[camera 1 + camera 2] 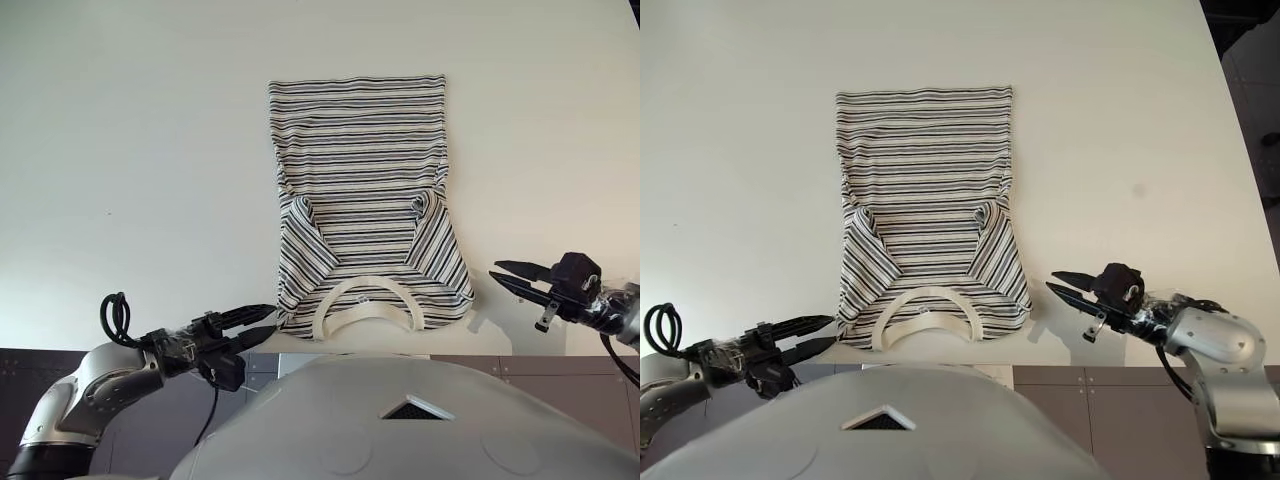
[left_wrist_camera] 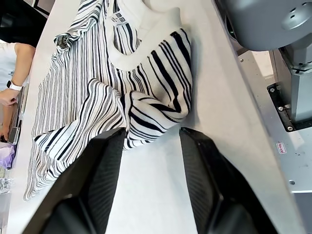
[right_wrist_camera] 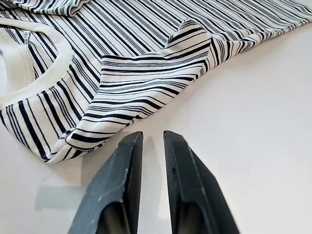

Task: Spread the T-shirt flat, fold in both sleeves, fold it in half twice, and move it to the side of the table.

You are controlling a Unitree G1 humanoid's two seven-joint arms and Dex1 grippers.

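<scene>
Striped T-shirt (image 1: 362, 190), flat, sleeves folded in

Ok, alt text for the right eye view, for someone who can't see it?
A striped T-shirt lies flat on a white table, both sleeves folded in, collar toward the near edge. The left gripper and right gripper sit beside its near corners, holding nothing.

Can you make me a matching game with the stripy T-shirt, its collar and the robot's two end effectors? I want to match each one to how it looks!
Things:
1. T-shirt
2. collar
3. left end effector
4. right end effector

Looks:
A. plain white
B. opened partway
C. striped, sleeves folded in
D. open just a narrow gap

Pairs: 1-C, 2-A, 3-B, 4-D
</scene>
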